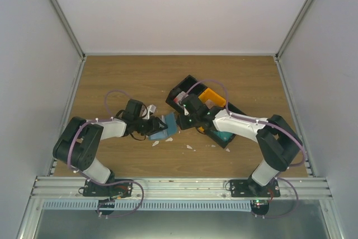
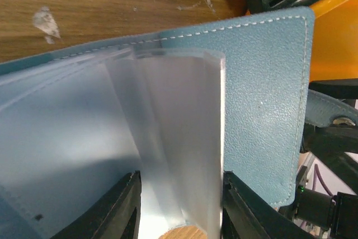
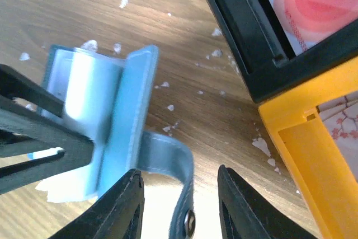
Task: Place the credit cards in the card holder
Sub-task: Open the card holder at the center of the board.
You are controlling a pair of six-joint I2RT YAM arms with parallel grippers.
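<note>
Card holder [image 1: 166, 127] is lying mid-table, my left gripper [image 2: 180, 186] pinching its clear pocket leaf. My right gripper [image 3: 179, 180] is hanging open, empty, credit cards [image 3: 305, 4] sitting at its one o'clock.

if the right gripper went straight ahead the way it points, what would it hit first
Probably the card holder's snap strap, which curls between the right gripper's open fingers; past it comes the wooden table. Depth is hard to judge.
</note>
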